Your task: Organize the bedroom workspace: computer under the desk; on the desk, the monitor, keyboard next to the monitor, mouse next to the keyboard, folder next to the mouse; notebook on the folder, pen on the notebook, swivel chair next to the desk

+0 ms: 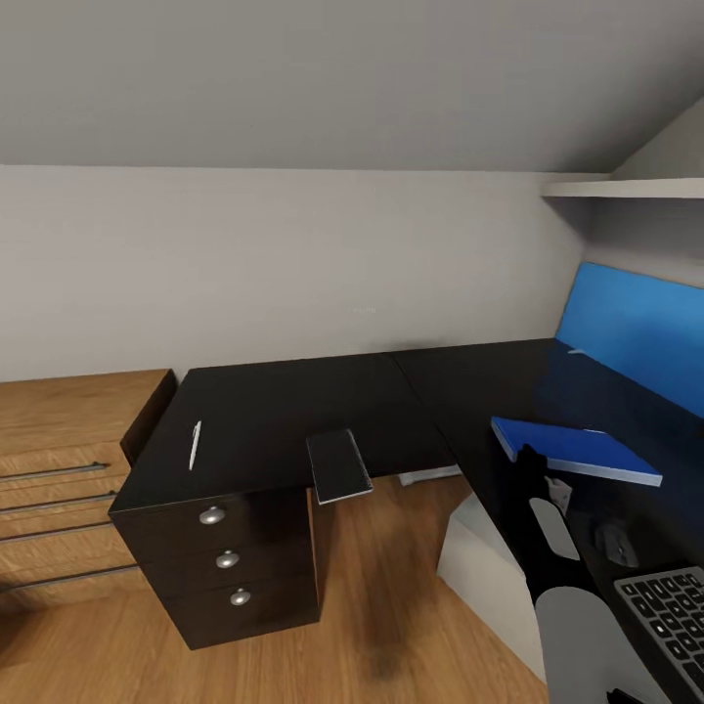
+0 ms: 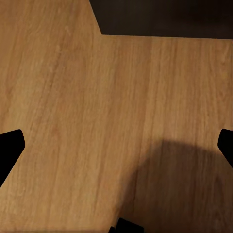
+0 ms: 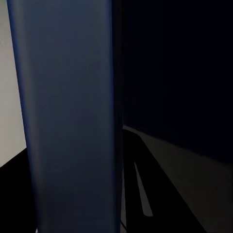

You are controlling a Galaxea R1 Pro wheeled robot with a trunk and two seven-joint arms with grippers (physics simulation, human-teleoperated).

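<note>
Head view: where the black desk (image 1: 293, 411) turns its corner, the right gripper (image 1: 529, 467) at lower right holds the blue folder (image 1: 577, 450); pen (image 1: 195, 445) and notebook (image 1: 338, 465) lie centre-left, mouse (image 1: 616, 544) and keyboard (image 1: 675, 616) lower right.
Left wrist view: left gripper (image 2: 116, 145) wide open and empty over wood floor (image 2: 73, 97).
Right wrist view: folder (image 3: 68, 116) fills the frame's left half; the dark fingers can be made out on either side of it.

Pen (image 1: 195, 444) left of notebook (image 1: 338, 465) on desk (image 1: 293, 401); folder (image 1: 577, 451) right, keyboard (image 1: 670, 611) nearer.
</note>
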